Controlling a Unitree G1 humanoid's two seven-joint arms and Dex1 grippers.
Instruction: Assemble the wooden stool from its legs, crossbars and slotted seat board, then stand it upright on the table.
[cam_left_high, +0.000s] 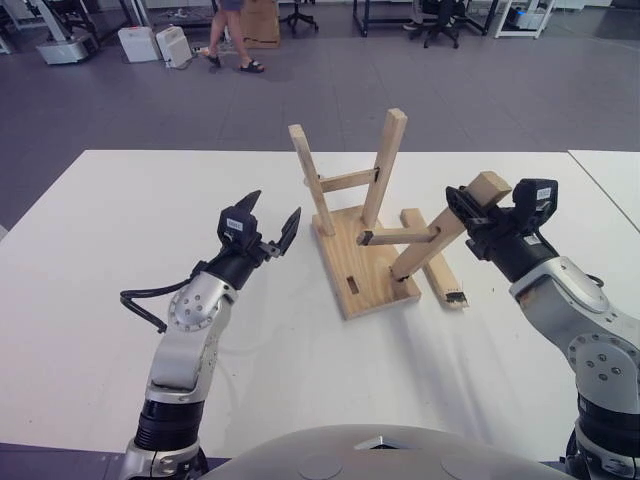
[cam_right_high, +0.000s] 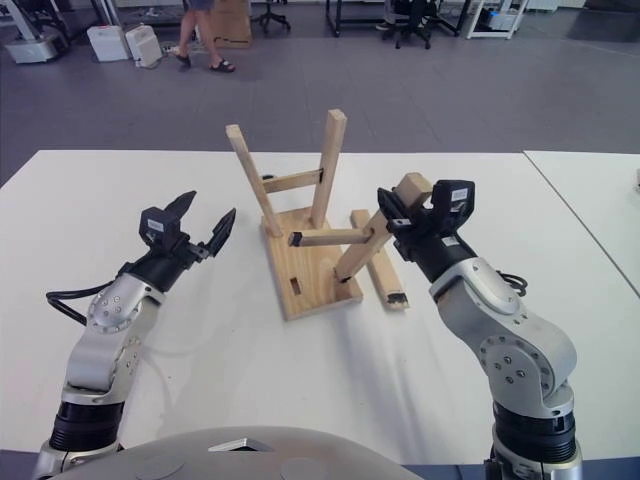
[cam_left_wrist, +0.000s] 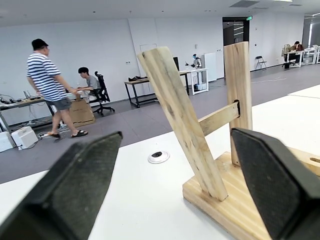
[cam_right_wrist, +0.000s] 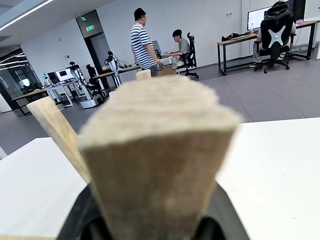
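Blurred leg (cam_right_wrist: 156, 165) end seemingly hides the right claw (cam_left_high: 468, 210).

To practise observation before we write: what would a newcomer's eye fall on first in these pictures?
A seat board lies flat on the table, with two legs standing at its far end. At its right, the right end effector grips a third leg, tilted over the board. The left end effector hangs open to its left.

no text, label or number can be read here.

Silver-grey jointed arms (cam_left_high: 195, 310) carry black wrists (cam_left_high: 236, 266), black wedge-shaped fingers (cam_left_high: 290, 228) and a looping black cable (cam_left_high: 150, 291).
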